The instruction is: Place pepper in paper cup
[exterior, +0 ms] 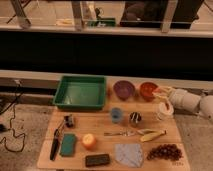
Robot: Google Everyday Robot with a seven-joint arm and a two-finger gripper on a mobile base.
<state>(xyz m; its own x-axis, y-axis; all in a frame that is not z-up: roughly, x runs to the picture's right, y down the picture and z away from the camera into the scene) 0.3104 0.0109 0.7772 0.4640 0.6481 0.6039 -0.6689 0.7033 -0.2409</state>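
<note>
Camera view showed the gripper at the table's three o'clock edge, reaching in from the right on its white arm. It hung just above the paper cup and close beside the orange bowl at its nine o'clock. Whether the claw was spread or pressed together could not be told. The pepper could not be picked out on its own; it may have been in the claw, but that was a guess.

The step in hand looked like the final drop. To do it well, the claw needed to be centred over the cup's mouth, at its six o'clock, and brought low before letting go. The light cup sat near the table edge and would tip at a nudge.

The wooden table was crowded. A green tray lay at eleven o'clock and a purple bowl at twelve. A small blue cup and a dark shiny cup stood at centre. A banana and grapes lay toward five o'clock, and a round orange fruit toward seven. Behind stood a dark wall under a railing.
</note>
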